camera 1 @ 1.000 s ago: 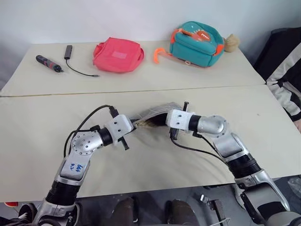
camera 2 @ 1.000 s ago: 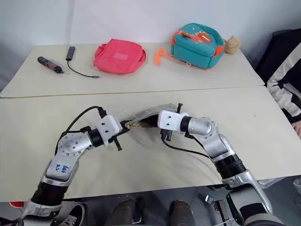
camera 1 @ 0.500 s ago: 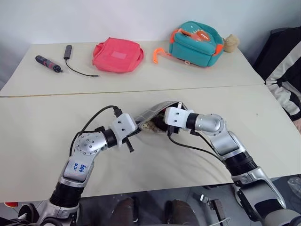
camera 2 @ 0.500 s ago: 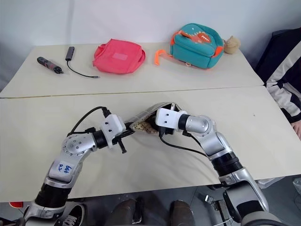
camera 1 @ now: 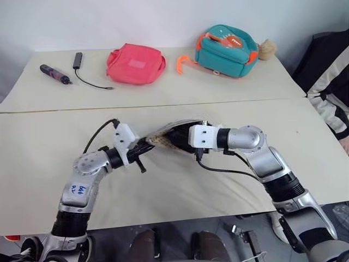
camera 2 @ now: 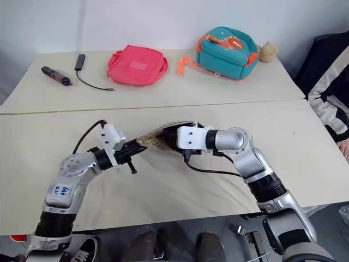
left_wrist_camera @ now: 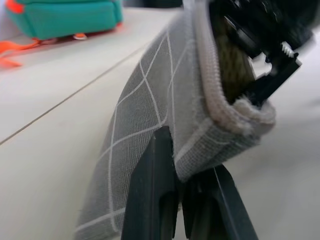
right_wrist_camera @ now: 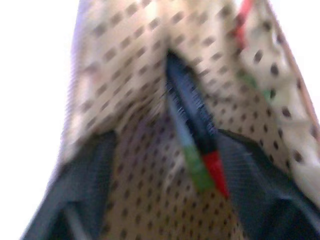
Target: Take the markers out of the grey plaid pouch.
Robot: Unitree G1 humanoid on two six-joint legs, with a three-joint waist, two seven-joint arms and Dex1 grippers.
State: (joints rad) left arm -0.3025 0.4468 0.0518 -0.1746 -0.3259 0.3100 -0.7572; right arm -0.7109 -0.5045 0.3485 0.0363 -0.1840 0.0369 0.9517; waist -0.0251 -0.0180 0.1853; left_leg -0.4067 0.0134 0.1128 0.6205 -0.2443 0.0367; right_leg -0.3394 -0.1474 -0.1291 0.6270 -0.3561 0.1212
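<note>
Setting: a pale bench (camera 1: 49,180) against a plain wall, with a pink bag (camera 1: 136,64), a teal backpack (camera 1: 227,50), a black-and-red tool (camera 1: 54,73) and a cable stick (camera 1: 78,60) along its far side; a person's striped sleeve (camera 1: 327,93) at the right edge

Pouch: the grey plaid pouch (left_wrist_camera: 150,120) is lifted off the near bench between the two arms, mouth turned toward the right arm

Left gripper (left_wrist_camera: 182,185): fingers clenched on the pouch's end seam, holding it up

Right gripper (right_wrist_camera: 165,165): fingers parted, pushed into the pouch's spotted lining

Markers: the markers (right_wrist_camera: 197,150) lie deep in the fold, between the right fingers, long axis running straight away along the reach; red and green bands face the fingers

Nearer hand: the right, already inside

Judgement: next comes closing on one marker and drawing it back along its own length while the left steadies the pouch
</note>
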